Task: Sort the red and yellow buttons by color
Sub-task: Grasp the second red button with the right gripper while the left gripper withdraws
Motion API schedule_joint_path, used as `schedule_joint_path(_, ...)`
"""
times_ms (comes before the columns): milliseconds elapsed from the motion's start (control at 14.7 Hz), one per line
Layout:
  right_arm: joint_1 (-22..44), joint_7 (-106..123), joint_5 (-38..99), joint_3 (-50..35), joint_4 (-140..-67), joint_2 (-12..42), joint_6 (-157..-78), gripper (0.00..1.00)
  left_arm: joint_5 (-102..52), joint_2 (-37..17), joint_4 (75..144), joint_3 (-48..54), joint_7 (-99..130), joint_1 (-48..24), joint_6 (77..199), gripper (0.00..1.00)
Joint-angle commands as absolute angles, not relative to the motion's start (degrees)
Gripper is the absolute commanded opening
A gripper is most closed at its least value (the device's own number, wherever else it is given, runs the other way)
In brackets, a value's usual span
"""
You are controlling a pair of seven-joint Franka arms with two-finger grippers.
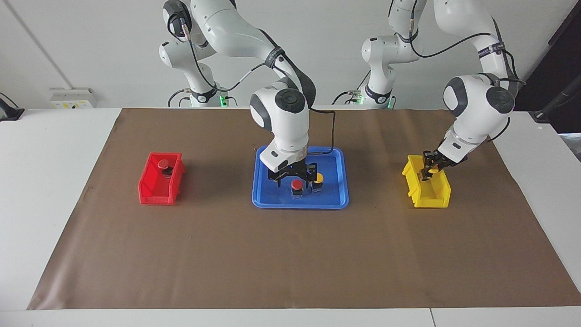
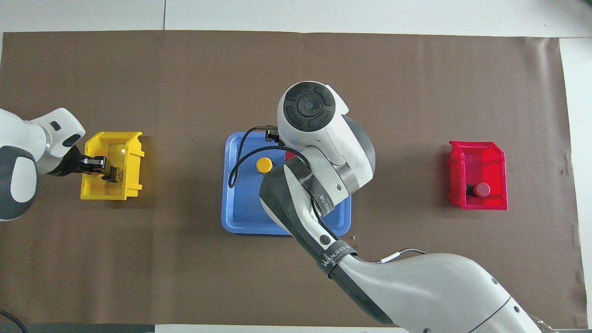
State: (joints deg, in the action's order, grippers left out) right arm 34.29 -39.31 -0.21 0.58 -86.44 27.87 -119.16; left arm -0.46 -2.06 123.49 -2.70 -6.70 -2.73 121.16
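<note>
The right gripper hangs over the blue tray, fingers spread, with the red button just under and between them and the yellow button just beside. The left gripper is low in the yellow bin, pinching another yellow button. A second red one lies in the red bin. These buttons look light and rigid (the rounded cap probably slips), so the squarer base seems the safer hold.

Two high cameras — one facing the robots, one overhead — share the table.
</note>
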Motion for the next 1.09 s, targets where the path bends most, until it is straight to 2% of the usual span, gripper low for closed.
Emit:
schedule_joint_path(0,34.36,-39.81,-0.62,0.7,-92.97,25.23,-124.69,0.91,-0.44,-0.35,126.74,-2.2,-7.65,-2.02,124.28,0.13)
schedule_joint_path(68,34.45,-39.81,-0.62,0.7,-94.47,24.62,-126.02,0.9,-0.44,-0.44,126.74,-2.2,-7.56,-2.02,124.28,0.37)
schedule_joint_path(136,34.63,-39.81,-0.62,0.7,-95.35,24.44,-126.47,0.89,-0.44,-0.53,126.74,-2.2,-7.56,-2.02,124.19,0.51)
schedule_joint_path(340,34.72,-39.81,-0.62,0.7,-95.54,24.35,-126.47,0.86,-0.44,-0.62,125.34,-2.2,-7.12,-2.37,122.35,0.63)
schedule_joint_path(545,34.8,-39.81,-0.62,0.7,-97.72,23.73,-128.31,0.82,-0.44,-0.62,120.52,-2.2,-6.25,-2.72,115.87,0.63)
schedule_joint_path(681,34.89,-39.81,-0.62,0.7,-99.05,23.29,-129.81,0.8,-0.53,-0.44,112.63,-2.11,-6.24,-2.55,105.96,0.65)
schedule_joint_path(749,35.07,-39.81,-0.62,0.7,-99.05,23.2,-129.9,0.79,-0.61,-0.44,107.98,-2.02,-6.41,-2.64,100.69,0.77)
schedule_joint_path(817,35.16,-39.81,-0.62,0.7,-99.05,23.2,-129.9,0.79,-0.62,-0.53,103.84,-1.93,-6.33,-2.9,96.72,0.95)
schedule_joint_path(885,35.16,-39.81,-0.62,0.7,-99.05,23.29,-129.99,0.79,-0.62,-0.44,100.41,-1.5,-6.15,-2.99,93.72,1.0)
schedule_joint_path(1021,35.24,-39.73,-0.62,0.7,-99.31,23.2,-130.43,0.79,-0.18,-0.61,93.99,-1.14,-6.76,-2.9,85.48,1.0)
